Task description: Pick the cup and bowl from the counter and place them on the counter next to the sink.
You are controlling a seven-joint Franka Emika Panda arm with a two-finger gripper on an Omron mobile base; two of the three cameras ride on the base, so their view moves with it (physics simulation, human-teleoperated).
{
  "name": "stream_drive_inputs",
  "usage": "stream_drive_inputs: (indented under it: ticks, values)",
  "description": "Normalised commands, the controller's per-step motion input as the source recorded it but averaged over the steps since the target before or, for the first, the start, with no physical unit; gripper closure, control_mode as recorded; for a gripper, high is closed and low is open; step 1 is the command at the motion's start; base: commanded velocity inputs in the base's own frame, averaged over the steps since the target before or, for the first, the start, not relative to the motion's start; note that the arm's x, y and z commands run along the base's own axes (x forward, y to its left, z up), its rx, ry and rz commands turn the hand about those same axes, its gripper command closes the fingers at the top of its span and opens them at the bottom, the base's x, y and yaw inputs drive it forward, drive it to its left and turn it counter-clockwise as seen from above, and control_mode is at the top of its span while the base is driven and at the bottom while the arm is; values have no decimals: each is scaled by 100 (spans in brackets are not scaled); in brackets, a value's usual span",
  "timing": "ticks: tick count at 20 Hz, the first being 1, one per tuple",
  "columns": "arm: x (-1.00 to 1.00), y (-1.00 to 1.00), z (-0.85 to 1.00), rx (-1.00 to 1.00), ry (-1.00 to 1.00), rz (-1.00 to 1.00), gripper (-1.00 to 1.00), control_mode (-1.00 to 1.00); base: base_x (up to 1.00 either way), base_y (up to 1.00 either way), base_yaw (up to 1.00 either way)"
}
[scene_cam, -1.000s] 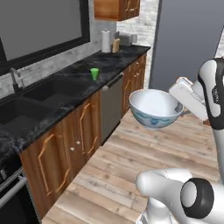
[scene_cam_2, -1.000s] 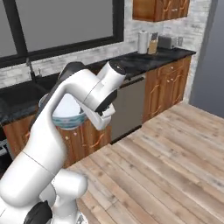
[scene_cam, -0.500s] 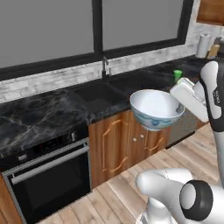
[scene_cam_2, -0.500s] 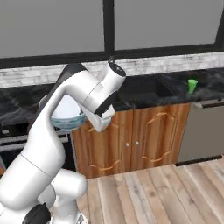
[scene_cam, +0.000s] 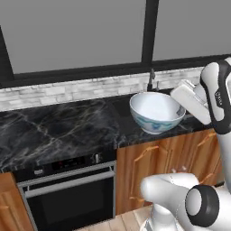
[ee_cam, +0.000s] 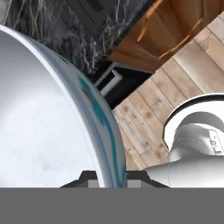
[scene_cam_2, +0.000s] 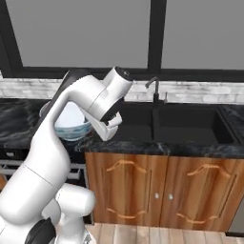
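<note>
The white bowl (scene_cam: 156, 111) with a blue pattern hangs in the air above the front edge of the black marble counter (scene_cam: 58, 131). My gripper (scene_cam: 178, 103) is shut on its right rim. In the hand view that rim (ee_cam: 98, 131) runs down between my fingertips (ee_cam: 107, 178). From the right base view the bowl (scene_cam_2: 71, 123) sits half behind my arm, left of the black sink (scene_cam_2: 186, 125) and its faucet (scene_cam_2: 155, 90). In the left base view the faucet (scene_cam: 151, 80) rises just behind the bowl. The cup is out of view.
A black oven (scene_cam: 67, 191) sits under the counter at the left, with brown cabinet doors (scene_cam_2: 157, 190) under the sink. A brick backsplash and a dark window run along the back wall. Wooden floor (ee_cam: 175, 74) lies below.
The whole scene has slid sideways as the base turned left to face the counter; the sink and oven now face me. The bowl stays gripped in the same pose.
</note>
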Motion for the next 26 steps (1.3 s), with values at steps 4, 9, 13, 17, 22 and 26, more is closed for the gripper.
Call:
stream_drive_inputs:
  ticks: [4,9,13,17,22,26]
  values:
    - [0,0,0,0,0,0,100,100,67,-55,29]
    - [0,0,0,0,0,0,100,100,94,-41,19]
    - [0,0,0,0,0,0,100,100,78,3,0]
    - [0,0,0,0,0,0,100,100,5,0,0]
    - [0,0,0,0,0,0,100,100,0,0,0]
    - [0,8,0,0,0,0,100,-100,0,1,0]
